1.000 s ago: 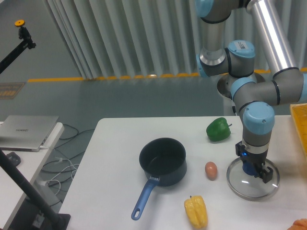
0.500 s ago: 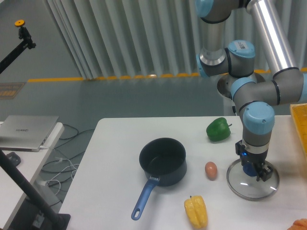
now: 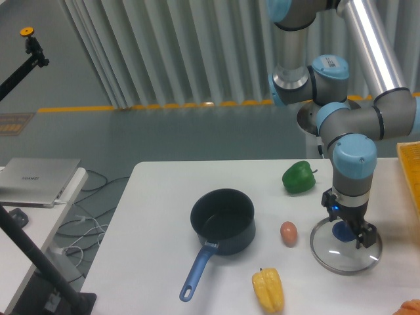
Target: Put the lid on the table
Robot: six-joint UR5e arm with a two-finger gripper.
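Observation:
The lid (image 3: 346, 252), clear glass with a metal rim and a blue knob (image 3: 341, 231), lies flat on the white table (image 3: 157, 216) at the right, near the front. My gripper (image 3: 347, 225) hangs straight above the knob. Its fingers stand apart on either side of the knob, and the knob shows bare between them. The gripper is open and holds nothing.
A dark blue saucepan (image 3: 223, 220) with a blue handle stands mid-table. An egg (image 3: 289, 232) lies left of the lid, a green pepper (image 3: 299, 176) behind it, and a yellow pepper (image 3: 268, 289) at the front. A yellow crate (image 3: 411, 172) is at the right edge. A laptop (image 3: 36, 180) sits on the side desk.
The gripper has let go of the lid's knob and lifted slightly. The knob now shows between the fingers. The lid lies still on the table.

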